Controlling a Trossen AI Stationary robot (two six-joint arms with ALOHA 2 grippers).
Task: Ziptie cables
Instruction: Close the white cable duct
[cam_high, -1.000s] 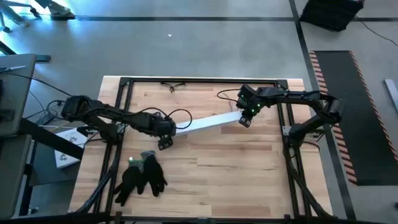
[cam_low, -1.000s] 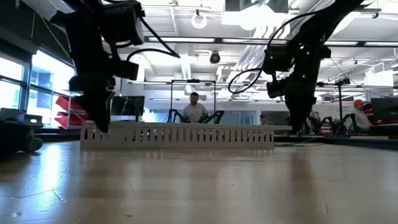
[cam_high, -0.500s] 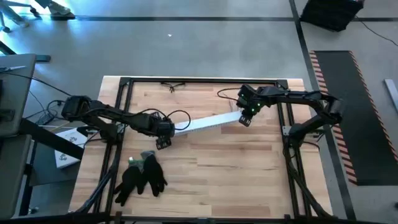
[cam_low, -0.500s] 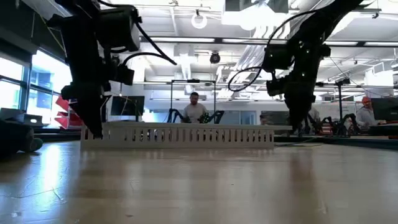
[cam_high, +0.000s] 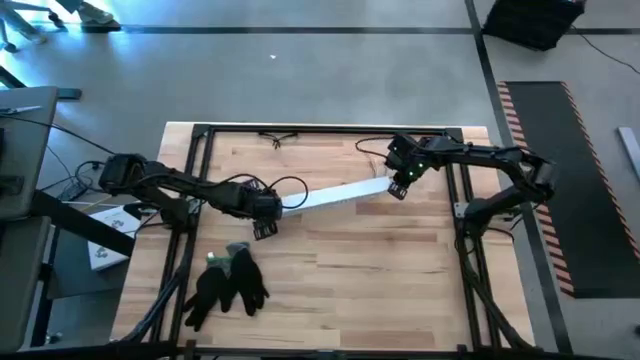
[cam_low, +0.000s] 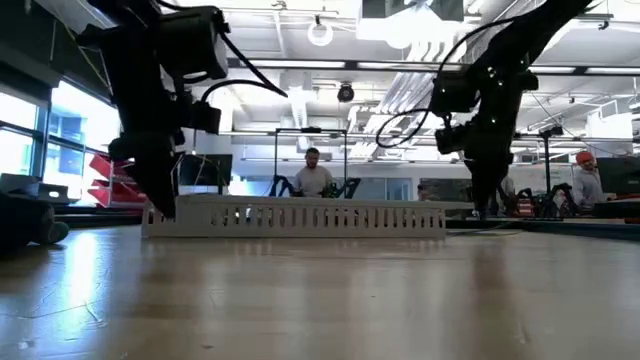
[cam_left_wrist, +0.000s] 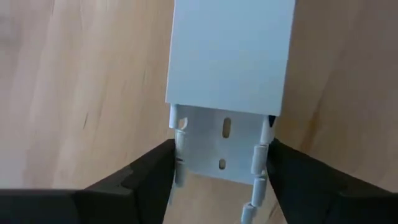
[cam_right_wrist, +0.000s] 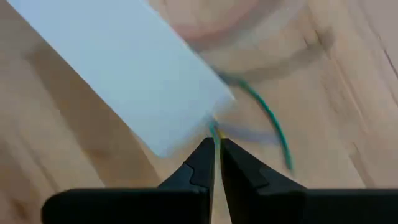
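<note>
A long white slotted channel (cam_high: 335, 196) lies slantwise on the wooden table, with a flat cover (cam_left_wrist: 230, 56) on it. My left gripper (cam_high: 278, 208) is shut on its left end. At the channel's right end the thin cables (cam_right_wrist: 273, 124), green and yellow, come out onto the table. My right gripper (cam_high: 396, 188) points down there, shut on them. In the low view the left gripper (cam_low: 160, 205) and the right gripper (cam_low: 480, 205) stand at the two ends of the channel (cam_low: 300, 216). My left gripper (cam_left_wrist: 221, 162) has the channel's uncovered open end (cam_left_wrist: 217, 146) between its two fingers, one on each slotted side wall. The fingers lie along the channel, which rests on the table. My right gripper (cam_right_wrist: 216, 149) pinches the thin wires (cam_right_wrist: 214, 132) between its fingertips, right where they leave the channel's end. It comes from above. The green wire curves away slack on the table.
A pair of black gloves (cam_high: 228, 280) with something green beside them lies near the table's front left. A small dark item (cam_high: 280, 138) lies at the far edge. A black frame (cam_high: 190, 200) runs around the table. People sit in the room behind (cam_low: 313, 172).
My right gripper has moved a little toward the table's right edge, keeping hold of the wires. The channel has slid a short way to the right along the table with it.
</note>
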